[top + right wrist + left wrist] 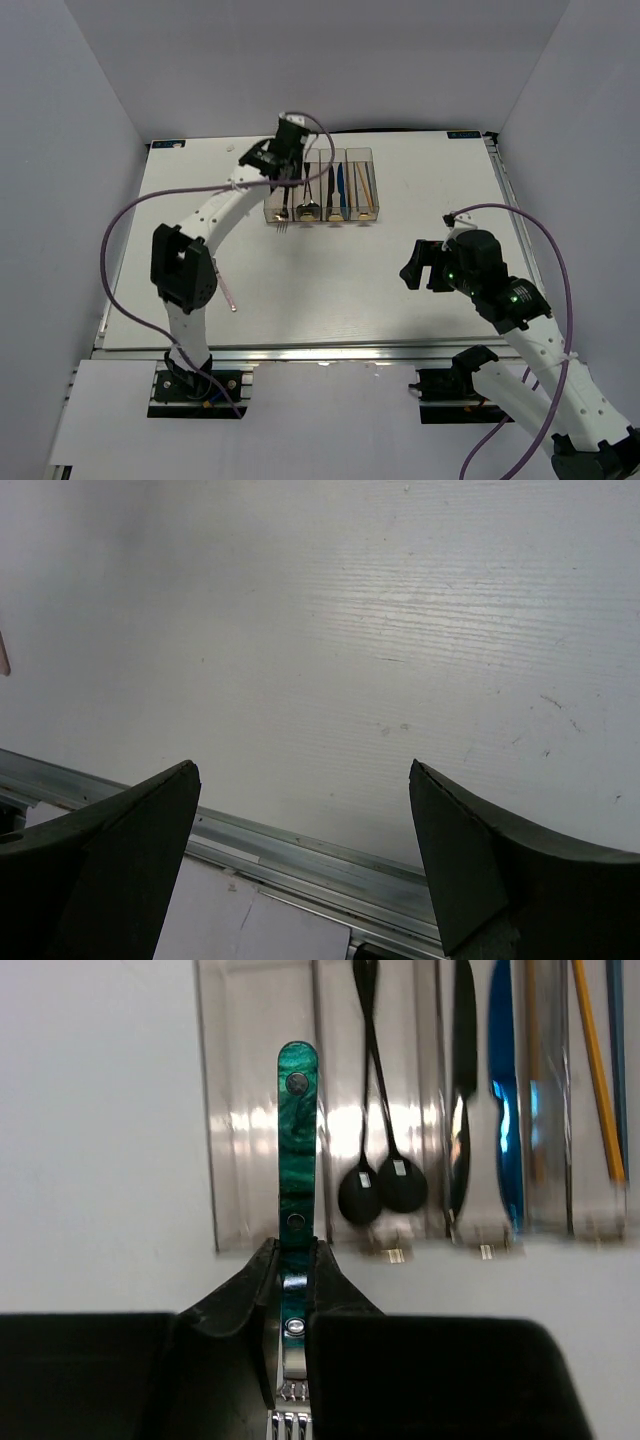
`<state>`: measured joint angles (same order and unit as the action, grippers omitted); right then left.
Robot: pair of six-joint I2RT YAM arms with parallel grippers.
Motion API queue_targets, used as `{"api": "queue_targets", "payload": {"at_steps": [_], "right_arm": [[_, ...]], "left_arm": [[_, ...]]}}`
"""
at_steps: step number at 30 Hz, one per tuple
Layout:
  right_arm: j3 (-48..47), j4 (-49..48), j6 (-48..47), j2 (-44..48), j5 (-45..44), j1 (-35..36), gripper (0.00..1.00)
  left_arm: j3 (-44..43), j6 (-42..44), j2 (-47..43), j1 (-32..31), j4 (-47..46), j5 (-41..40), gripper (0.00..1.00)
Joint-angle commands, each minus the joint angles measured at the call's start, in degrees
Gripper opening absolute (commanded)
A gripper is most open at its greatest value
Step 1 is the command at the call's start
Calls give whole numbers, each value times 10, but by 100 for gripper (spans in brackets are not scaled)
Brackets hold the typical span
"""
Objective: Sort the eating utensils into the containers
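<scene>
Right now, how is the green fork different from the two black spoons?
The green fork has a marbled teal handle and silver prongs; the black spoons are black all over, with round bowls. The fork is clamped in the left gripper; the spoons lie loose in the second bin from the left. Both line up lengthwise with the bins.

The bins (358,152) stand in a row at the far middle of the table (440,180). The left end effector (295,1250) hangs at the leftmost bin's near end, the fork (298,1140) between its fingers: handle over that bin, tines past its near wall (toward the arm bases). Rightward, a bin each: spoons (380,1185), knives (503,1110), chopsticks (595,1080). A lone utensil (229,292) lies near left on the table, beside the left arm (185,270). The right end effector (420,265) hangs near right, well apart from the bins.
</scene>
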<state>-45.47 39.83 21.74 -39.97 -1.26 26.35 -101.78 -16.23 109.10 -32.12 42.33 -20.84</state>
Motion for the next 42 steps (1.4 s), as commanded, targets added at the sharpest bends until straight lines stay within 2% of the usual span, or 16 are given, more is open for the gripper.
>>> {"api": "queue_targets", "payload": {"at_steps": [1,2,3,4,6,9,12,16,20,27,33,36,37,38,42], "right_arm": [[10,-27,-16,-5,6,-1,89],[9,-27,-16,-12,7,-1,89],[10,-27,-17,-15,7,-1,89],[9,-27,-17,-19,7,-2,89],[11,-27,-17,-21,7,-1,89],[18,-35,-17,-18,6,-1,89],[22,-35,-17,-18,6,-2,89],[23,-35,-17,-20,7,-1,89],[24,-34,-16,-24,7,-1,89],[26,-35,-15,-22,7,-1,89],[27,-36,-15,-21,7,-1,89],[27,-36,-16,-24,7,-1,89],[26,-36,-16,-25,7,-1,89],[26,-36,-16,-26,7,-1,89],[26,-36,-16,-24,7,-1,89]], "left_arm": [[-115,25,85,36,48,17,0],[-153,30,108,56,57,25,0],[-234,32,134,65,81,27,0],[-273,39,182,75,92,33,0],[-352,49,221,99,97,64,0],[-320,50,227,129,23,141,0],[-285,37,225,145,-14,170,0],[-297,33,239,147,-19,170,1],[-276,25,238,146,-32,172,9],[-261,13,248,147,-46,173,12],[-269,4,258,150,-52,168,26],[-259,-6,252,151,-55,166,41],[-251,-8,243,152,-65,165,49],[-244,-10,239,152,-69,165,53],[-229,-13,228,152,-71,167,58]]}}
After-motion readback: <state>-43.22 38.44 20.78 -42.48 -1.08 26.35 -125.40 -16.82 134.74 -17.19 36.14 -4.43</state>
